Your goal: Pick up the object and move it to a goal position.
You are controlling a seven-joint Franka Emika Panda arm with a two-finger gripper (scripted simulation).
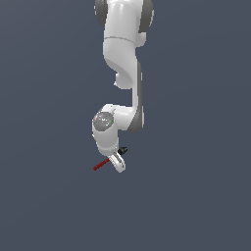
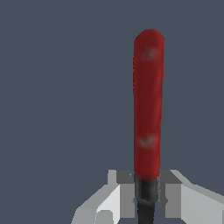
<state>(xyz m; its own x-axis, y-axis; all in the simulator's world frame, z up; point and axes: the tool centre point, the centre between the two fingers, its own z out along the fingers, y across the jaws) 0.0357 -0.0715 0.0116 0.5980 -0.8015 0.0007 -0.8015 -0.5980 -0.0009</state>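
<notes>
Gripper (image 1: 117, 159) closed on the object (image 1: 103, 163), a thin stick-like tool, with the two fingers pressed against its dark shaft on either side. In the wrist view the grey fingertips (image 2: 124, 192) flank the dark shaft just beyond the end of the red handle (image 2: 148, 105), and the handle projects straight out past the gripper (image 2: 146, 194) into clear space. In the exterior view the red handle sticks out of the gripper toward the exterior view's left and slightly downward, while the black shaft end (image 1: 123, 150) shows on the opposite side of the fingers, toward the exterior view's right and slightly higher; the tool is thus held tilted. The white arm (image 1: 122, 49) descends from the top of the exterior view, bends at a joint with a grey round cap (image 1: 103, 121), and ends at the gripper. Whether the tool touches the flat dark grey-blue surface (image 1: 196, 196) cannot be determined.
</notes>
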